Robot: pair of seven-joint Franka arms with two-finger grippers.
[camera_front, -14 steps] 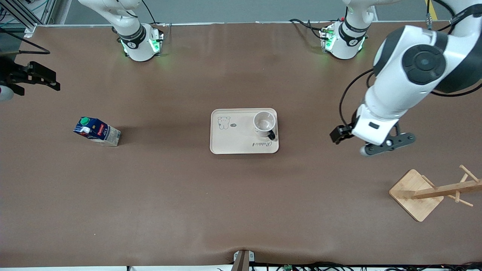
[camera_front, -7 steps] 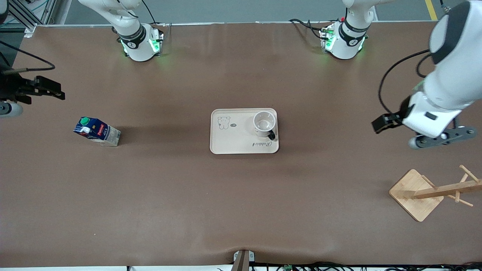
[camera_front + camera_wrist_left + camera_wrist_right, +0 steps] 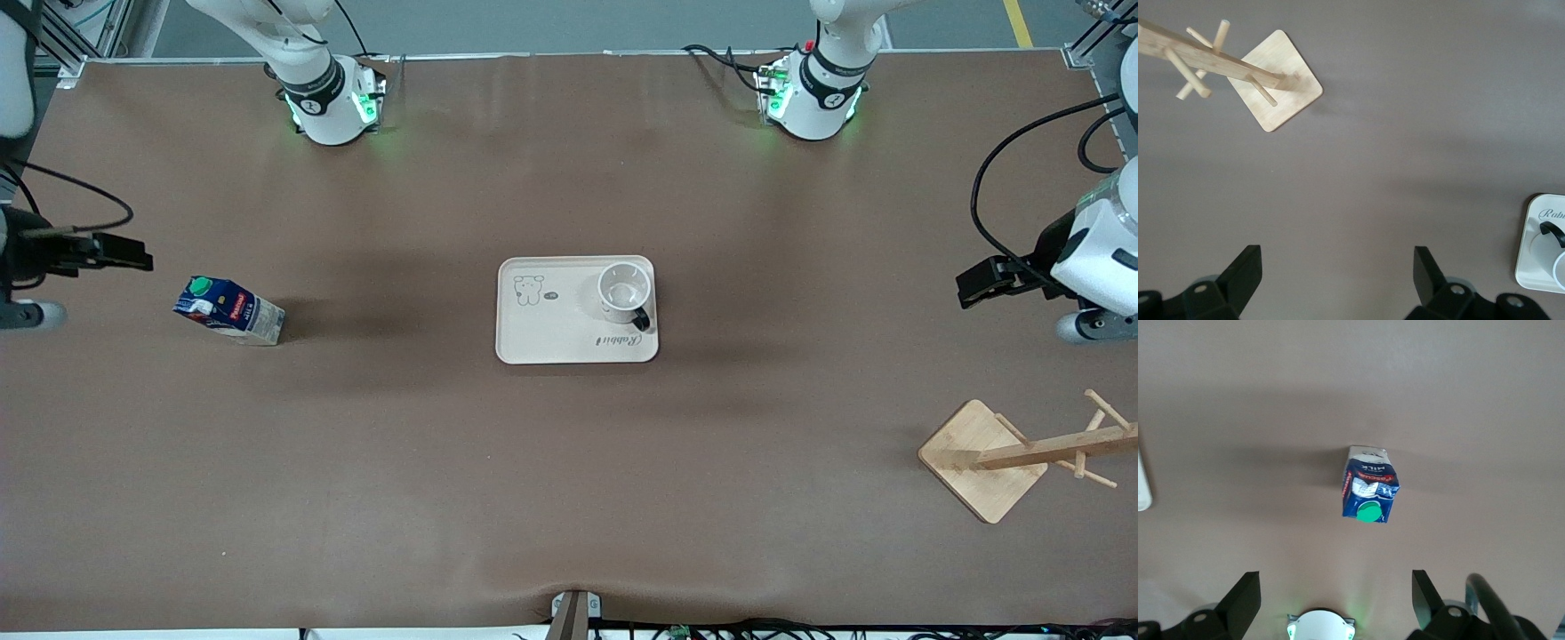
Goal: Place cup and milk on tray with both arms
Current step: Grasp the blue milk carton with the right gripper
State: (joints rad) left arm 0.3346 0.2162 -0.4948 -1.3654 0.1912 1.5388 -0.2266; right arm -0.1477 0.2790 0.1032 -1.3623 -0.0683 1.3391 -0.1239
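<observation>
You only get the edges of both arms in the front view. The left gripper [image 3: 1333, 280] hangs high over the table's left-arm end, fingers spread wide, holding nothing. The right gripper [image 3: 1331, 603] is also wide — over its own end near the milk [image 3: 228, 310], which stands upright on the table. The cup [image 3: 624, 293] sits on the tray [image 3: 551, 333] at mid-table, handle toward the front camera.

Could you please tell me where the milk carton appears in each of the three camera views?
Front view: the milk stands on the table toward the right arm's end, apart from the tray.
Left wrist view: not in it.
Right wrist view: near the middle, cap up.
Shared landmark: the tray, whose edge shows in both wrist views.
</observation>
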